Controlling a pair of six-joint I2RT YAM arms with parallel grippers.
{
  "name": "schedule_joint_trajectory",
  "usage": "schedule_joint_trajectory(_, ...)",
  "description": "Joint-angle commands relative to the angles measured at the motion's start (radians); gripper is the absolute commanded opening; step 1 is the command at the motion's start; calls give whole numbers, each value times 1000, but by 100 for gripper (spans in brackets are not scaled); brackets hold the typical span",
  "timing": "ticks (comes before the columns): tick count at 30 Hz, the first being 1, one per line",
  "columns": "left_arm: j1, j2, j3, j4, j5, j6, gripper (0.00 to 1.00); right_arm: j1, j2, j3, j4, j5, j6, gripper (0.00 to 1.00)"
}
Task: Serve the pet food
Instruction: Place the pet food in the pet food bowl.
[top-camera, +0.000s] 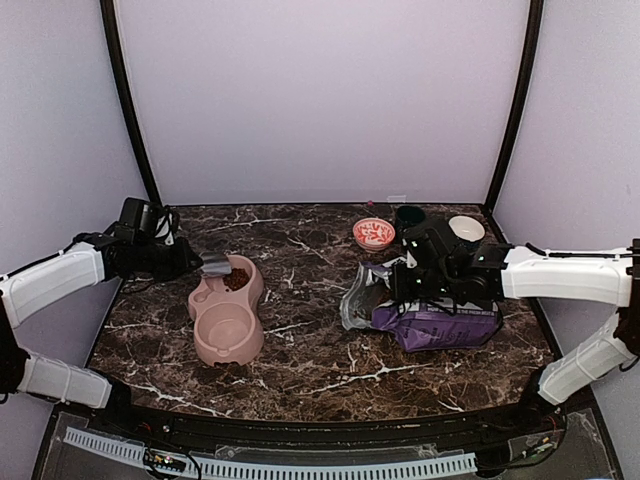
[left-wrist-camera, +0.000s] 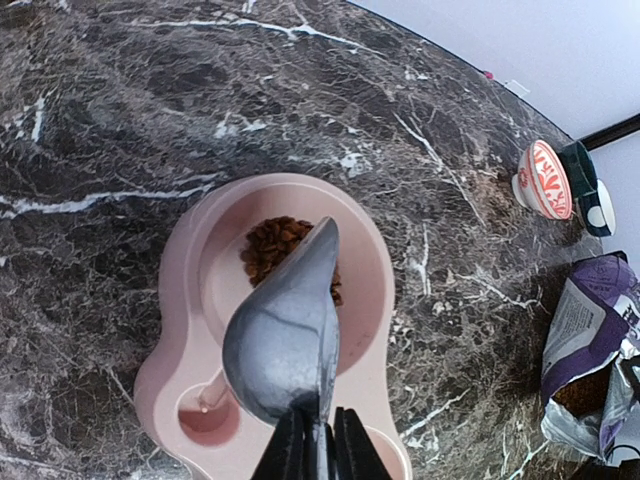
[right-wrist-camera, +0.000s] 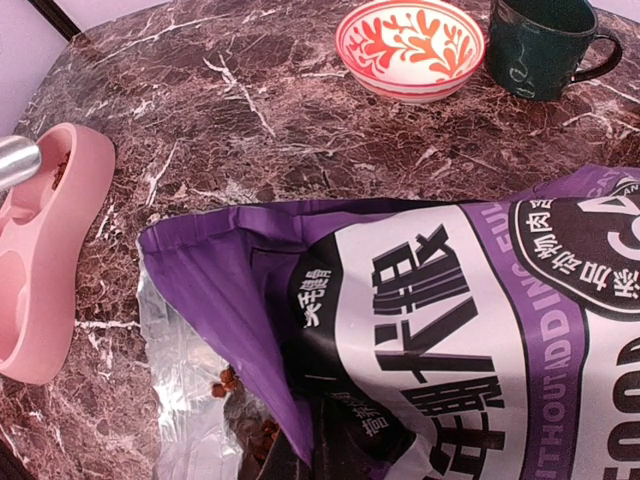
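Pet food (left-wrist-camera: 275, 245) lies as a small brown heap in the far well of the pink double bowl (left-wrist-camera: 175, 330); the near well (top-camera: 228, 332) holds nothing. My left gripper (left-wrist-camera: 320, 445) is shut on the handle of a grey metal scoop (left-wrist-camera: 285, 320), tipped on its side over that heap. More kibble (right-wrist-camera: 228, 380) shows inside the foil mouth of the purple-and-white bag (right-wrist-camera: 450, 300), which lies at the table's right. My right gripper (top-camera: 402, 285) sits at the bag's open edge, shut on it. Its fingers are hidden in the right wrist view.
A red-patterned bowl (top-camera: 373, 233), a dark green mug (top-camera: 408, 216) and a white bowl (top-camera: 466, 228) stand at the back right, behind the bag. Walls enclose the marble table (top-camera: 310, 370) at the back and on both sides.
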Motion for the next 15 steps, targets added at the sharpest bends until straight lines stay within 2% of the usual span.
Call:
schedule_joint_trajectory(1, -44, -36, 69, -38, 4, 46, 0, -25, -8, 40, -75, 34, -18, 0)
schedule_joint_trajectory(15, -126, -34, 57, 114, 347, 71, 0, -12, 100, 229, -104, -28, -85, 0)
